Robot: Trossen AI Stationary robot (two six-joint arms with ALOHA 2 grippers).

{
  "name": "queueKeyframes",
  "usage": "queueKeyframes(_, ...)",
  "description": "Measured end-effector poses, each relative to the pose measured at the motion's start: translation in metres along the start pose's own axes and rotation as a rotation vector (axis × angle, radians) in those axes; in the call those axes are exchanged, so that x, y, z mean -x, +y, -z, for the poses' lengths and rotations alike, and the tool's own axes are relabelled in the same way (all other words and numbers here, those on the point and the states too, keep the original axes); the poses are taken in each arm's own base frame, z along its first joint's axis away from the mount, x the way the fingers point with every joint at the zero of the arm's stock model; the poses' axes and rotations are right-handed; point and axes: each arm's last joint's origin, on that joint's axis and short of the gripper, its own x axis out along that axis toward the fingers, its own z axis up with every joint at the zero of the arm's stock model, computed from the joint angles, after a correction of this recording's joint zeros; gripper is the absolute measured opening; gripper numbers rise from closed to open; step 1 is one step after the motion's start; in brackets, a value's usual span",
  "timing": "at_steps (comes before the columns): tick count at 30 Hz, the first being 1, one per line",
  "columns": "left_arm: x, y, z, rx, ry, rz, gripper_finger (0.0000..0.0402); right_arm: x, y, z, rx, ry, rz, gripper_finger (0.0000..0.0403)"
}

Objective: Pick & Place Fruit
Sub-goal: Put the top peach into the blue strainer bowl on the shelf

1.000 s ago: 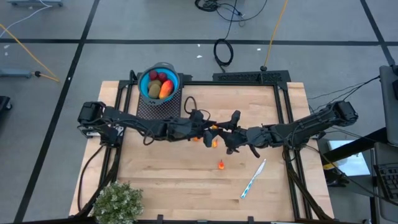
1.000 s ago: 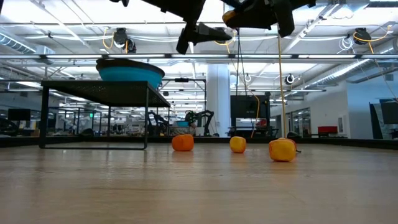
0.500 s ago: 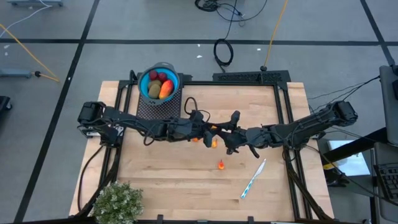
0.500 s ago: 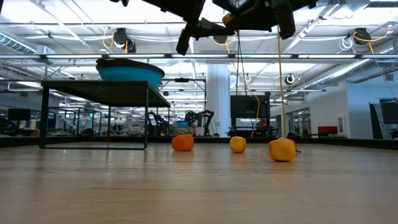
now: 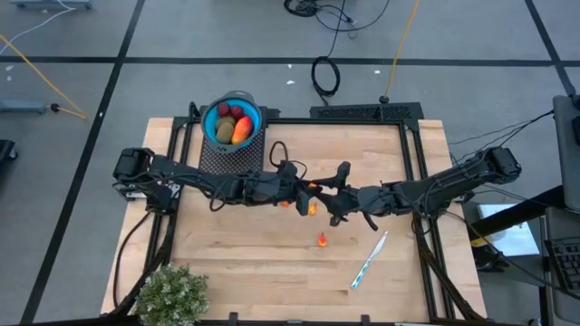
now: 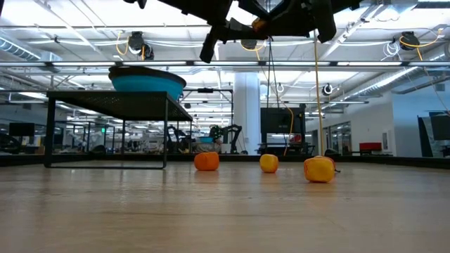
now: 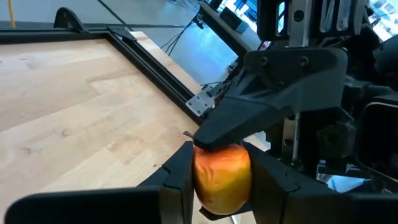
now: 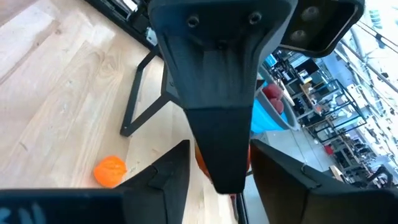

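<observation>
Starting nearest, at 7 o'clock on the table [image 5: 236, 244]: a bushy plant [image 5: 170, 294]; at 5 o'clock, a white-and-blue knife [image 5: 370, 260]; just inside that, a loose orange bit [image 5: 321, 240], with two more orange pieces [image 5: 312, 207] beyond it toward centre.

Hanging in the air over mid-table: a rounded orange-red fruit [image 7: 222, 177], pinched at its widest part by the left gripper [image 7: 222, 186], pads flat on opposite flanks. Meeting it nose to nose from 3 o'clock: the right gripper [image 8: 217, 180], fingers spread, straddling the left's fingertip and clamping nothing.

Looks light, rigid and glossy, so probably slick and prone to squirting out or rolling. Best taken across the middle with modest squeeze, not near the tapered ends.

Farthest, at 11 o'clock: a blue bowl [image 5: 210, 113] on a raised black stand, already holding several fruits [image 5: 233, 124].
</observation>
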Motion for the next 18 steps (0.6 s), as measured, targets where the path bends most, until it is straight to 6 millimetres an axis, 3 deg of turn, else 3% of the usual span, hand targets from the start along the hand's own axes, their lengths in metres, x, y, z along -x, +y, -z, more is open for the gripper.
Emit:
queueKeyframes(4,0.000,0.000,0.000,-0.030,0.004,-0.002,0.0102,0.000,0.001,0.003,-0.003,0.029,-0.006,0.0187)
queueKeyframes(11,0.005,-0.001,-0.003,-0.063,0.024,-0.007,0.0106,0.001,-0.003,0.008,-0.002,0.152,0.132,0.0227)
queueKeyframes(18,0.034,0.001,-0.032,-0.103,0.000,-0.105,0.0107,0.008,-0.015,0.014,-0.040,0.202,0.180,0.0232)
